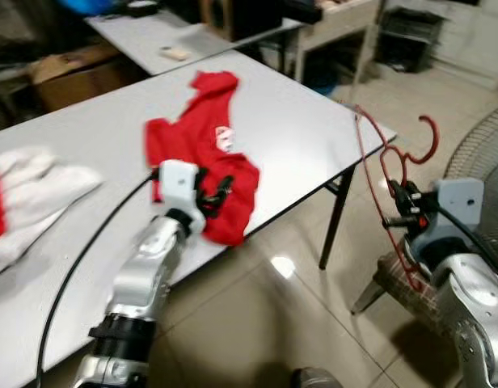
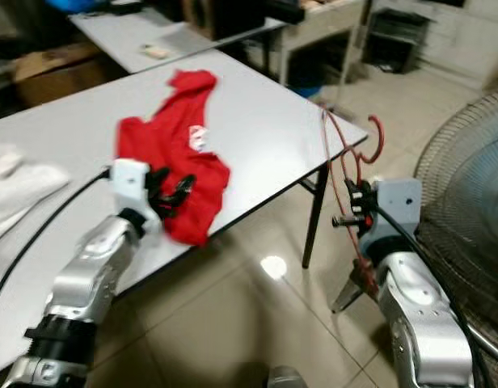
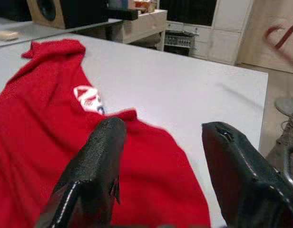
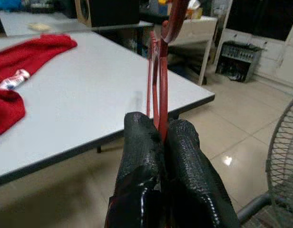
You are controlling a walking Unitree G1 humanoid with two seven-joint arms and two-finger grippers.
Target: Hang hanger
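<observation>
While off table [image 1: 314, 145] edge: hanger [image 1: 394, 194] in R end effector [image 1: 404, 208].

A red shirt [image 1: 202, 166] with a small white patch, blurred, lies on the pale grey table [image 1: 297, 129]; the hanger [image 1: 386, 174] is red, the cloth [image 1: 31, 198] at far left white.

A pale grey surface [image 1: 305, 137] on dark folding legs stands on a glossy beige tiled floor [image 1: 265, 323] that mirrors a spot of light. Behind it sits a second grey table [image 1: 156, 36], with a cardboard box [image 1: 75, 73] beneath and a wooden speaker [image 4: 106, 12] on top. A cream desk [image 1: 338, 20] and white cabinets [image 3: 227, 28] line the far side. A wire fan guard [image 2: 467, 186] stands at the robot's right.
</observation>
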